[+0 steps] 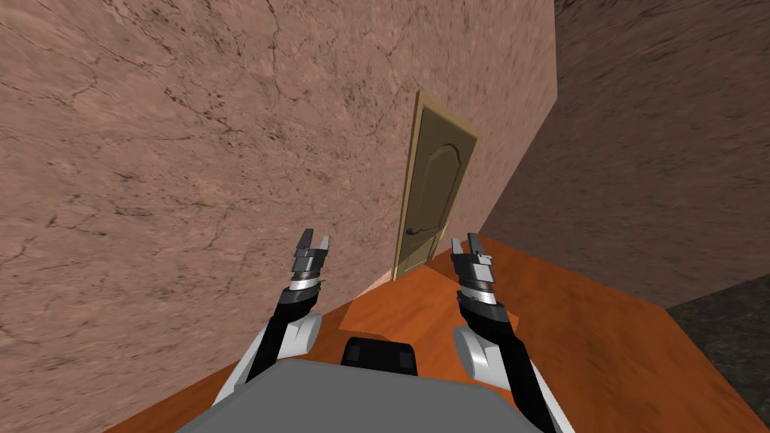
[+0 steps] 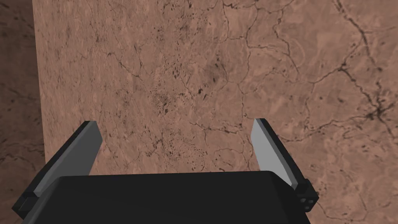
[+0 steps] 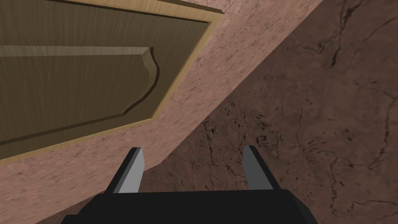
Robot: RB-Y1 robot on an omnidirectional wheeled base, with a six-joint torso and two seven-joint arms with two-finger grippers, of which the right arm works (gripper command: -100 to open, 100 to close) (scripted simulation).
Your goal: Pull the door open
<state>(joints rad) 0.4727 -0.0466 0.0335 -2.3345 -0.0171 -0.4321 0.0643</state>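
Head view: left hand (image 1: pixel 314 239) and right hand (image 1: pixel 465 240) both have fingers spread. The brown door (image 1: pixel 432 188) stands shut in its frame ahead of them, well apart, nearer the right hand.

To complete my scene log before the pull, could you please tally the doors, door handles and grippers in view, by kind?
Brown panelled wooden door: 1
Dark lever door handle: 1
Open two-fingered grippers: 2, left gripper and right gripper
Total: 4
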